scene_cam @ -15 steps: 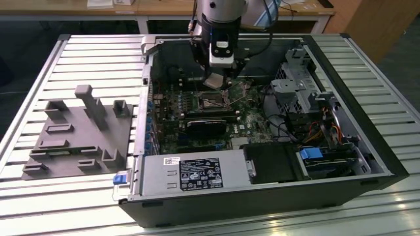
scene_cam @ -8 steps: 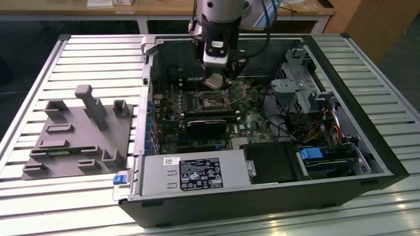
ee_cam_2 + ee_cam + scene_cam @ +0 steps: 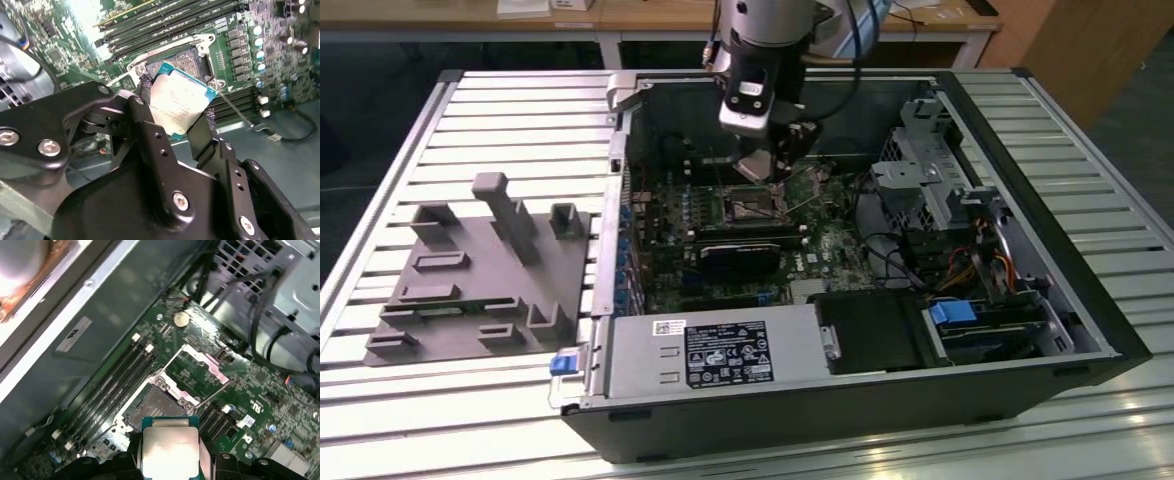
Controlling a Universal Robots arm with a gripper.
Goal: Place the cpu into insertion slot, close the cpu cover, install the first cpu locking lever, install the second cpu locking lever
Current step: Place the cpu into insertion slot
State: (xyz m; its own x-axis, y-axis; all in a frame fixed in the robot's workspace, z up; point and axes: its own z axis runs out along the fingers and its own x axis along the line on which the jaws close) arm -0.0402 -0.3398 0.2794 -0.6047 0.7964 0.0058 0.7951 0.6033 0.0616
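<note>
Cpu [image 3: 168,451] is pinched by two opposite edges between the black fingers [image 3: 150,127] of the gripper [image 3: 770,170], metal top facing both wrist cameras. It hangs clear of the board and is not seated.

The first wrist view shows the insertion slot [image 3: 156,409] just beyond the chip's far edge. The dark contact field is bare and the silver rim is exposed all round. In the same view the cpu cover [image 3: 214,370] is swung back off the slot and stands open on the far side, with green board visible through its window. One locking lever [image 3: 212,394], a thin wire rod, sticks out free beside the slot.

In the second wrist view the chip hides only the near part of the slot. That view shows both jaws closed against the chip's sides, and the free lever [image 3: 239,111] slanting away from the slot corner.

Memory slots [image 3: 112,385] run along one side of the socket, and a coin cell [image 3: 181,318] lies beyond the cover.

The exterior view places the gripper low over the motherboard [image 3: 720,250], inside an open computer case [image 3: 854,405]. A power supply [image 3: 707,355] sits at the near edge of the case. The case lies on a slatted table [image 3: 520,110], with a grey fixture block [image 3: 480,270] well apart at the exterior view's left.
</note>
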